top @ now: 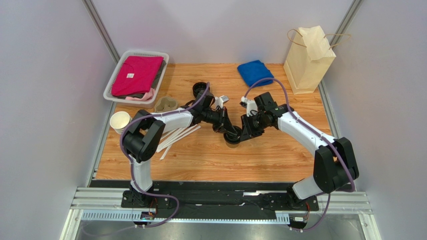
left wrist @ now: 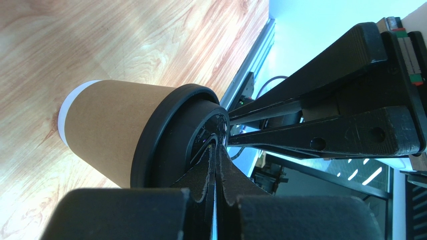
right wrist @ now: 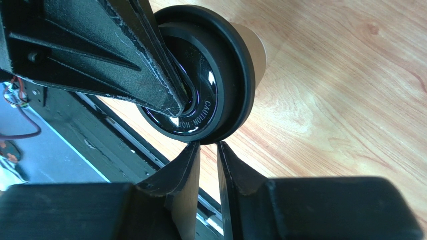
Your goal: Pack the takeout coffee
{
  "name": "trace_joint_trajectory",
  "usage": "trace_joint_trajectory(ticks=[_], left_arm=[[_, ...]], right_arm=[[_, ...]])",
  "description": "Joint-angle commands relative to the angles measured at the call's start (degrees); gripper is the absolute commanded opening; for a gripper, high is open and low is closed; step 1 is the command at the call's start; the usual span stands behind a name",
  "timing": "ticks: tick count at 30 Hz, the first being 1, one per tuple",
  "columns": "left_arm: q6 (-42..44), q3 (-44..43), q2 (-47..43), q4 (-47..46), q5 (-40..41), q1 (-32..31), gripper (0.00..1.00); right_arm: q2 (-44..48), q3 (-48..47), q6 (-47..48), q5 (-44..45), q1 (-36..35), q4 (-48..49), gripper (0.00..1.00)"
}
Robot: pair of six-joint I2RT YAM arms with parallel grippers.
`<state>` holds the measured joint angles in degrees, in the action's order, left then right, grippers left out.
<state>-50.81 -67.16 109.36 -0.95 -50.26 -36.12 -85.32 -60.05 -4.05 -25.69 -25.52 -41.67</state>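
Note:
The takeout coffee stands upright mid-table, a tan paper cup under a black lid. My left gripper is shut, its tips resting on the top of the lid, with nothing between the fingers. My right gripper reaches in from the other side. Its jaws stand a narrow gap apart with the tips at the lid's rim, and only wood shows through the gap. In the top view, both the left gripper and the right gripper meet over the cup and hide part of it.
A tan paper bag stands at the back right, a blue cloth beside it. At the back left is a white basket of clothes. Loose black lids, a cup carrier, stacked cups and straws lie to the left.

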Motion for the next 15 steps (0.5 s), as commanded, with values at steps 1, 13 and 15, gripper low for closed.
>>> trace_joint_trajectory(ticks=[1, 13, 15], left_arm=[[4.40, 0.62, 3.66, 5.69, 6.67, -0.36, 0.00], [5.89, -2.36, 3.14, 6.05, 5.53, 0.08, 0.00], [5.98, -2.89, 2.96, 5.96, 5.52, 0.00, 0.00]], right_arm=[[-6.00, 3.36, 0.19, 5.39, -0.76, 3.96, 0.24], [-3.37, -1.03, 0.45, -2.51, 0.82, 1.86, 0.23], [-2.75, -2.70, 0.54, -4.18, 1.96, 0.98, 0.24]])
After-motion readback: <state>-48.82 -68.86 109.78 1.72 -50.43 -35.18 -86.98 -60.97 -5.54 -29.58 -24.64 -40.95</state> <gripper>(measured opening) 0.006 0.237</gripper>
